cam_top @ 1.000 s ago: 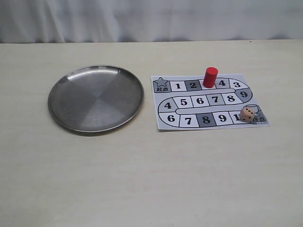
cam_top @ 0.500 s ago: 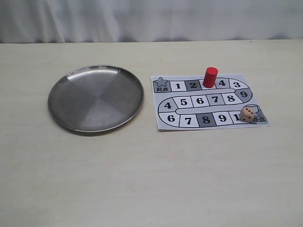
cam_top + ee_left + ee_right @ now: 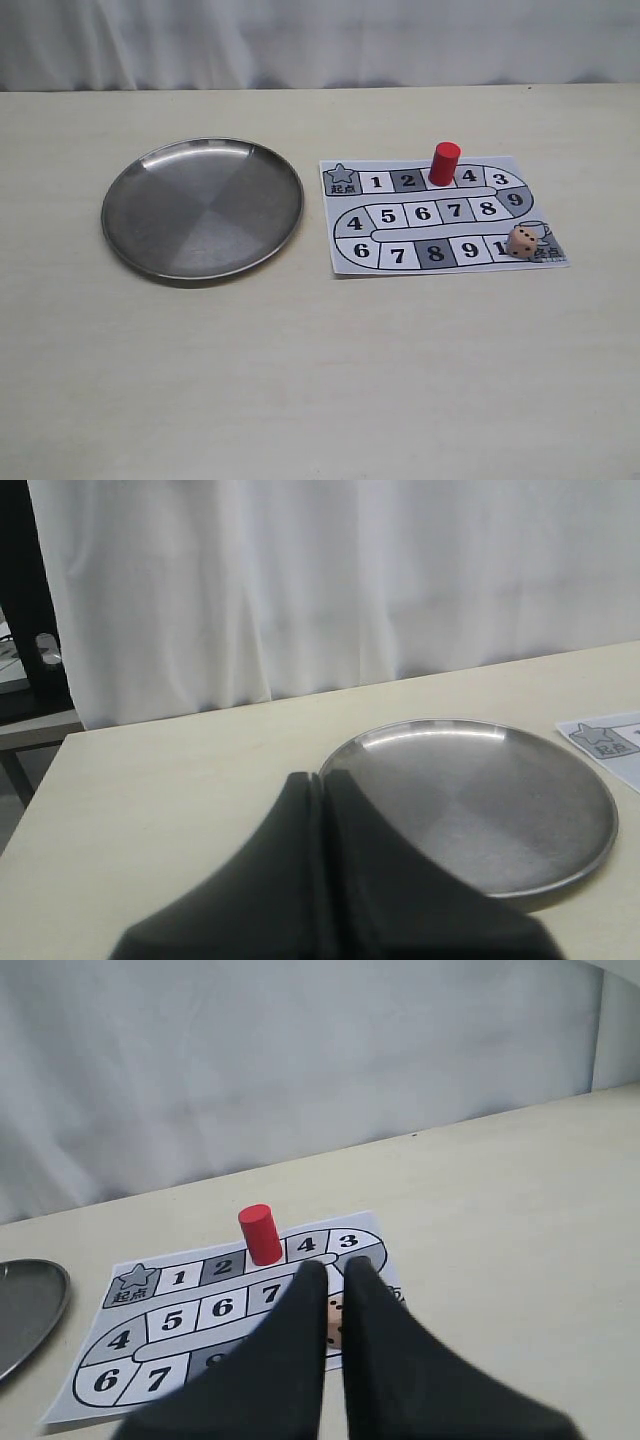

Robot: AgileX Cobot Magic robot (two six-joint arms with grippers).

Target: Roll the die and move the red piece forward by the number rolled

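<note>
The red piece [image 3: 444,163] stands upright on the paper game board [image 3: 420,213], on the top-row square between 2 and 4. The die [image 3: 520,242] lies on the board's near right corner, beside the finish mark. Neither gripper shows in the exterior view. In the right wrist view my right gripper [image 3: 335,1268] is held level, short of the board [image 3: 150,1320], with a narrow gap between its fingers. The die [image 3: 334,1320] shows through that gap and the red piece [image 3: 260,1234] stands beyond. My left gripper [image 3: 322,778] is shut on nothing, its tips well short of the plate.
A round steel plate [image 3: 200,208] lies left of the board, also seen in the left wrist view [image 3: 480,800] and at the edge of the right wrist view [image 3: 25,1310]. A white curtain [image 3: 320,40] hangs behind the table's far edge.
</note>
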